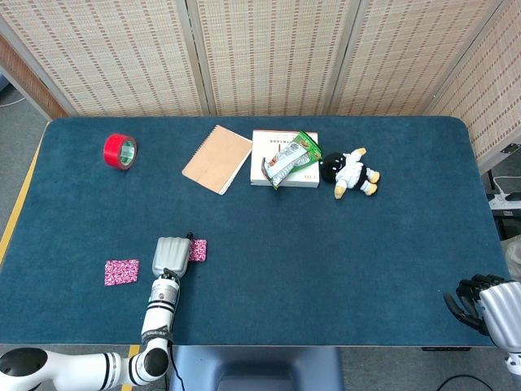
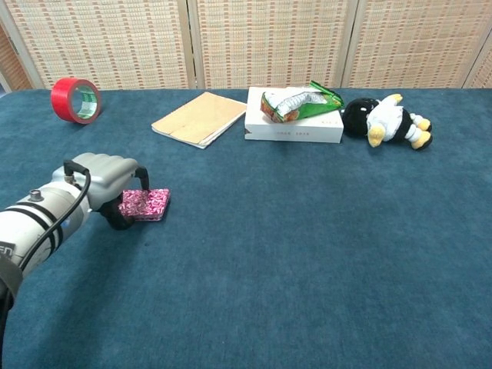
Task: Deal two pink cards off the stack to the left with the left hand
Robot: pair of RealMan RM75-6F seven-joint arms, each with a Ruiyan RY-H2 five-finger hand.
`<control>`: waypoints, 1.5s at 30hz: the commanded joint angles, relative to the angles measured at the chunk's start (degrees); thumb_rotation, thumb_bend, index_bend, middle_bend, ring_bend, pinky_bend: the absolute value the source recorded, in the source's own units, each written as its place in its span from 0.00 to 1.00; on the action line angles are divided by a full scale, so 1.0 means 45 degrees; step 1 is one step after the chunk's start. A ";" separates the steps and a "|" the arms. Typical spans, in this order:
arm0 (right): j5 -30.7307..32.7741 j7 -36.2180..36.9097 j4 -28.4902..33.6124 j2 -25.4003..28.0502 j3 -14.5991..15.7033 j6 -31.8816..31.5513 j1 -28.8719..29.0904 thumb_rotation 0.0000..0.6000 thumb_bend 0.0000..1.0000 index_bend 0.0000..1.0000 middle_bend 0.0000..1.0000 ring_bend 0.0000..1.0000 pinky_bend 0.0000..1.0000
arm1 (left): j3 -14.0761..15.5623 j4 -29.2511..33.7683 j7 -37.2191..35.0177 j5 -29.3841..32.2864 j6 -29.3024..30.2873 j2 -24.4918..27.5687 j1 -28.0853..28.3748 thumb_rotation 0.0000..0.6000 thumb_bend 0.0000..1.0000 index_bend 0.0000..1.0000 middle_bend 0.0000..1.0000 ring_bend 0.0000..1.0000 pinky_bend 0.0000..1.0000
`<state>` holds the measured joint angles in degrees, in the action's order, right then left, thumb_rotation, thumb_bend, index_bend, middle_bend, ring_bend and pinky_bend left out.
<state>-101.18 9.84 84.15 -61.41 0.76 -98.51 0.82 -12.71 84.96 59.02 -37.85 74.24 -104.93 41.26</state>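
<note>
Low on the left of the head view, our left hand (image 1: 168,257) sits at the pink stack (image 1: 197,250), which pokes out from its right side. From the chest view, the hand (image 2: 104,187) has its fingers curled down over the stack (image 2: 146,204), with the thumb underneath at the near edge; the stack looks slightly lifted at that side, so we seem to be pinching it, though we cannot tell how many cards are in the hold. One pink card (image 1: 121,272) lies flat on the table (image 1: 326,261), just left of the hand and apart from it.

Our right hand (image 1: 480,300) shows at the lower right corner of the head view, off the table edge, fingers curled in and holding nothing.

Along the upper part of the frame lie a red tape roll (image 1: 120,151), a notebook (image 1: 217,159), a white box (image 1: 284,159) with a green packet (image 1: 291,156) on it, and a plush toy (image 1: 350,173).
</note>
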 commanded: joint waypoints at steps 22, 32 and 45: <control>-0.0016 -0.0072 -0.0001 -0.0057 0.0008 0.0012 0.0008 1.00 0.30 0.99 0.83 0.73 0.78 | 0.0606 -0.0159 -0.1938 -0.0760 -0.0939 0.3000 -0.0878 1.00 0.37 0.51 1.00 1.00 1.00; 0.0009 -0.0130 0.0027 -0.0072 0.0005 0.0036 0.0009 1.00 0.30 0.99 0.83 0.73 0.78 | 0.0769 -0.2253 -0.3255 -0.0589 -0.2641 0.3058 -0.0969 1.00 0.37 0.51 1.00 1.00 1.00; -0.0003 -0.0142 0.0030 -0.0068 0.0018 0.0034 0.0006 1.00 0.30 0.99 0.83 0.73 0.78 | 0.0940 -0.2523 -0.3207 -0.0697 -0.2669 0.2863 -0.0979 1.00 0.37 0.37 1.00 1.00 1.00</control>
<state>-101.19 9.20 84.28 -61.72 0.84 -98.36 0.84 -8.50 73.52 44.52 -41.00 62.15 -92.01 36.84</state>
